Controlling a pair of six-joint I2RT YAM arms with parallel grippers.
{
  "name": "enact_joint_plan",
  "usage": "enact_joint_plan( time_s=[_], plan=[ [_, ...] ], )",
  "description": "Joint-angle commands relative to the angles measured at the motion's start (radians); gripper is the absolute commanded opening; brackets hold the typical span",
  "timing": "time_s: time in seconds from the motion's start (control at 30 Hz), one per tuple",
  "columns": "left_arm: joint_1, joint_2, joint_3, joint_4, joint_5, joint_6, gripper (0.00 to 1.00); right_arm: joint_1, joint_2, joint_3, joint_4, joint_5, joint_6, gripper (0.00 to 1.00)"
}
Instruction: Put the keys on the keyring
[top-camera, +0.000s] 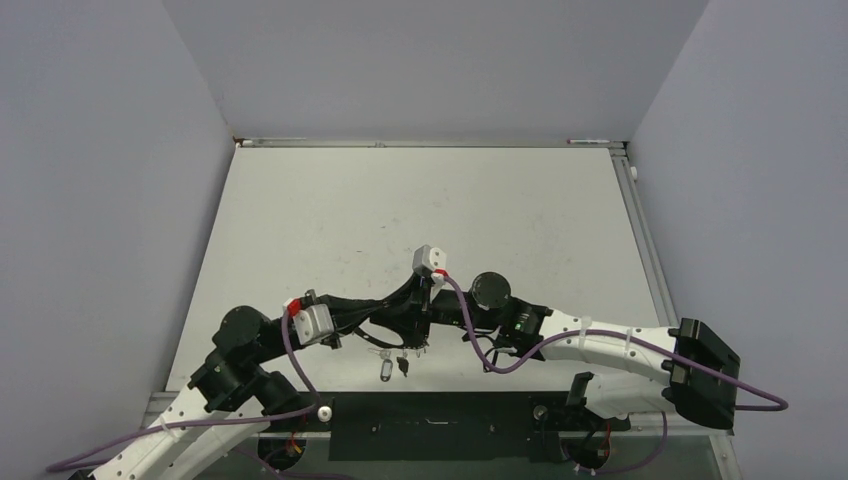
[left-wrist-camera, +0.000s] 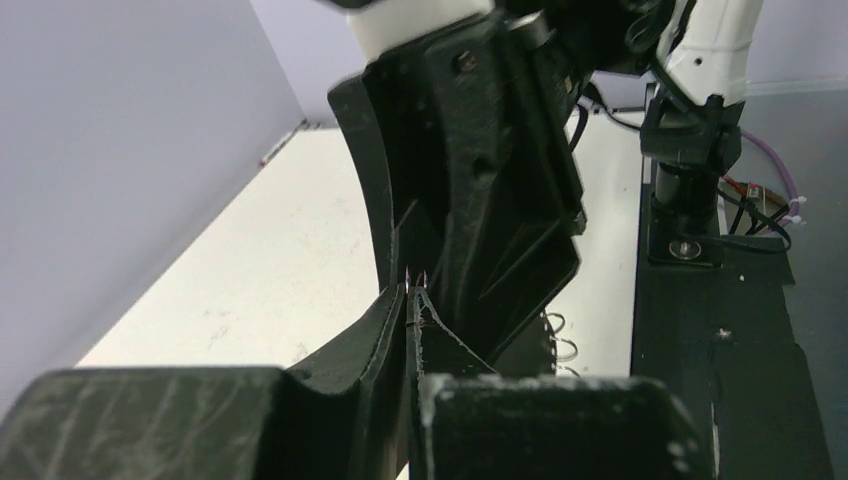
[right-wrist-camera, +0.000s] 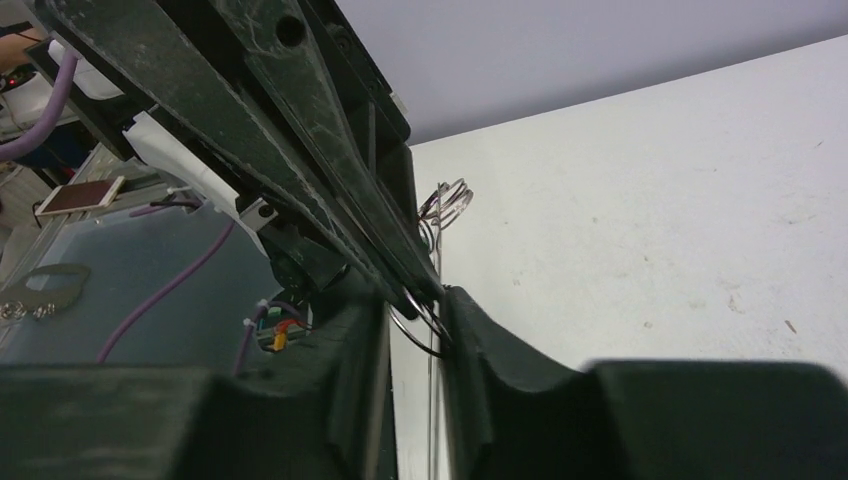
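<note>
In the top view both grippers meet near the table's front edge. My left gripper (top-camera: 380, 303) (left-wrist-camera: 412, 292) is shut, pinching the thin wire of the keyring (right-wrist-camera: 408, 333) at its tips. My right gripper (top-camera: 425, 318) (right-wrist-camera: 415, 300) reaches in from the opposite side. Its jaws stand slightly apart around the same ring, which rests against its right finger (right-wrist-camera: 470, 330). Two small keys (top-camera: 385, 371) (top-camera: 404, 368) hang just below the grippers, still on the ring.
More wire loops (left-wrist-camera: 560, 335) (right-wrist-camera: 445, 200) show just beyond the fingers. The black base plate (top-camera: 430, 425) and the arm mounts run along the near edge. Grey walls enclose the white table (top-camera: 420, 200) on three sides.
</note>
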Motion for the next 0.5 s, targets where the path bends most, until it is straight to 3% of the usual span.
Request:
enact_joint_plan(
  time_s=[0.0,0.07,0.17,0.37,0.47],
  plan=[
    [-0.002,0.037,0.056,-0.094,-0.054,-0.024,0.00,0.034,-0.053,0.098,-0.047,-0.022,-0.085,0.36],
    [-0.002,0.042,0.069,-0.106,-0.057,-0.028,0.00,0.034,-0.065,0.105,-0.109,-0.001,-0.127,0.50],
    [-0.001,0.049,0.084,-0.115,-0.070,-0.037,0.00,0.033,-0.094,0.111,-0.205,0.034,-0.190,0.59],
    [-0.001,0.069,0.113,-0.149,-0.077,-0.036,0.00,0.031,-0.168,0.124,-0.398,0.095,-0.351,0.61],
    [-0.002,0.086,0.132,-0.171,-0.079,-0.034,0.00,0.032,-0.192,0.125,-0.461,0.130,-0.439,0.57]
  ],
)
